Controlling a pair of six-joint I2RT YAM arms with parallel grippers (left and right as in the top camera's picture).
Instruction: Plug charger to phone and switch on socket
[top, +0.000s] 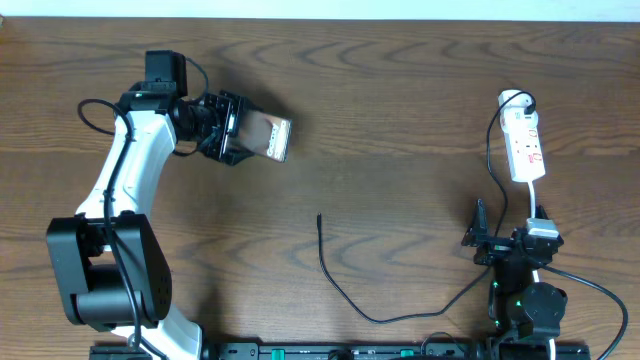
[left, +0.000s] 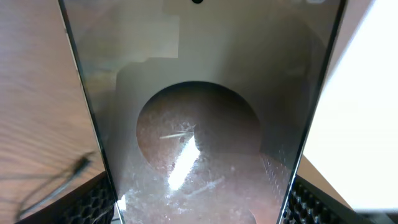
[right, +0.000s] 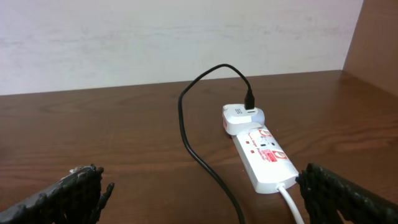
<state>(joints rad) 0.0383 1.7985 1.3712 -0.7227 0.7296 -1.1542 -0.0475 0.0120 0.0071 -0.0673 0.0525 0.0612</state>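
So the left tool is pinching the phone. In the left wrist view the slab fills nearly the whole frame, with a mesh-padded finger hugging each long edge. From overhead, the phone is out at about 10 o'clock from the middle of the bench, sticking out of the tool toward 4 o'clock. I can't tell if it's touching the wood or not.

The charger is lying loose on the bench. Its plug tip is near the middle, just toward 6 o'clock, pointing at 12, and it's well apart from the phone. From there the cable loops down toward 6, swings over toward 4, then climbs up the right side into a white adapter. That adapter is plugged into the far end of the socket.

The socket is at about 2 o'clock, lying lengthwise from 12 to 6, with its white cord coming out of the near end. You can see red marks on its face in the right wrist view, but they're too small for me to read which way a switch is set.

The right tool is at about 4 o'clock, just on the 6 o'clock side of the socket. Its fingers are spread wide with nothing between them, and it isn't touching the strip.
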